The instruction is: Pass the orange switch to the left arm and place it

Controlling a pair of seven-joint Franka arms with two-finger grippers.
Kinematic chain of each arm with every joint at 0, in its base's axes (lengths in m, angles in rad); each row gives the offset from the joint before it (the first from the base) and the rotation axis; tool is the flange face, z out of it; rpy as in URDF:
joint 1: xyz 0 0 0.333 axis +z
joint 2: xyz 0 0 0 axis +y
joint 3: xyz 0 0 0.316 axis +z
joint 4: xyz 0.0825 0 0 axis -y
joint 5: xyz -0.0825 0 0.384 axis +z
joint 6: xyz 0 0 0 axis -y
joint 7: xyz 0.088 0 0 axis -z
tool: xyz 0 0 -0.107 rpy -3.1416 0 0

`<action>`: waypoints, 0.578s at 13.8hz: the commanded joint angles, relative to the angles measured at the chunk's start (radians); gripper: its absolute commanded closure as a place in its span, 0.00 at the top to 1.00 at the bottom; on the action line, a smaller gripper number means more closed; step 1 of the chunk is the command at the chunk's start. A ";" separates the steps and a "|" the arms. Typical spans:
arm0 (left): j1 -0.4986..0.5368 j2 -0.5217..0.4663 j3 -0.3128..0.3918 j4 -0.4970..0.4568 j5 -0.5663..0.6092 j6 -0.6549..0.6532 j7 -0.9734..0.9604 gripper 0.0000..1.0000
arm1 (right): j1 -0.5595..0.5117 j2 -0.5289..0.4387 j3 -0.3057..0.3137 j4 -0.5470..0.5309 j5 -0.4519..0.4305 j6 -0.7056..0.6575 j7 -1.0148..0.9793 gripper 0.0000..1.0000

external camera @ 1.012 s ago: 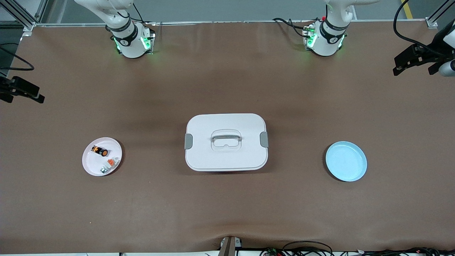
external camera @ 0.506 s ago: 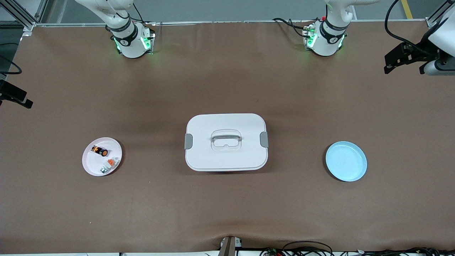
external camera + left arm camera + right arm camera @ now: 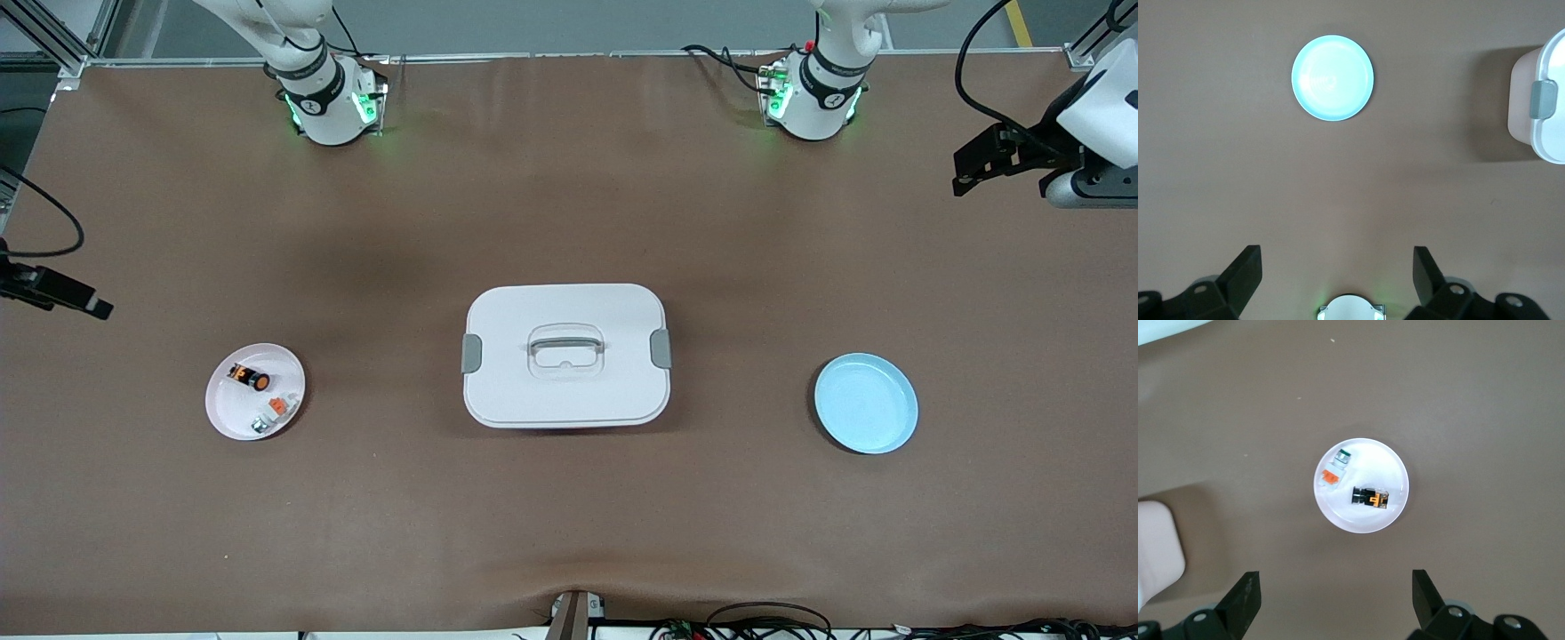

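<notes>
Brown worktop [image 3: 569, 204], with the white box [image 3: 565, 356] squarely at its middle, between a pink plate [image 3: 233, 418] toward the right arm's end and an empty blue plate [image 3: 867, 403] toward the left arm's end. Opening step by the look of it: nothing picked up yet. Right end effector [image 3: 1336, 597] high over the pink plate, fingers spread wide, empty. Left end effector [image 3: 1338, 270] wide too and empty, high over bare worktop near the blue plate. Orange switch [image 3: 1370, 498] lying on its side in the pink plate, beside a small white-and-grey piece [image 3: 1332, 473]. Next, probably: right arm down onto the switch alone, then a handover clear of the box.
</notes>
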 commanded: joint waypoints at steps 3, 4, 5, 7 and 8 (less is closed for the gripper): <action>0.007 0.011 -0.001 0.023 0.013 0.015 0.002 1.00 | -0.053 0.050 0.013 -0.097 0.062 0.102 0.058 1.00; 0.010 0.008 -0.001 0.021 0.013 0.014 0.002 1.00 | -0.071 0.077 0.013 -0.097 0.087 0.114 0.058 1.00; 0.010 0.005 0.004 0.017 0.013 0.007 0.003 1.00 | -0.078 0.097 0.013 -0.103 0.105 0.128 0.058 1.00; 0.021 0.003 0.007 0.016 0.013 0.000 0.005 1.00 | -0.073 0.104 0.013 -0.154 0.110 0.209 0.056 1.00; 0.021 0.003 0.009 0.016 0.013 0.000 0.002 1.00 | -0.071 0.113 0.014 -0.180 0.110 0.252 0.056 1.00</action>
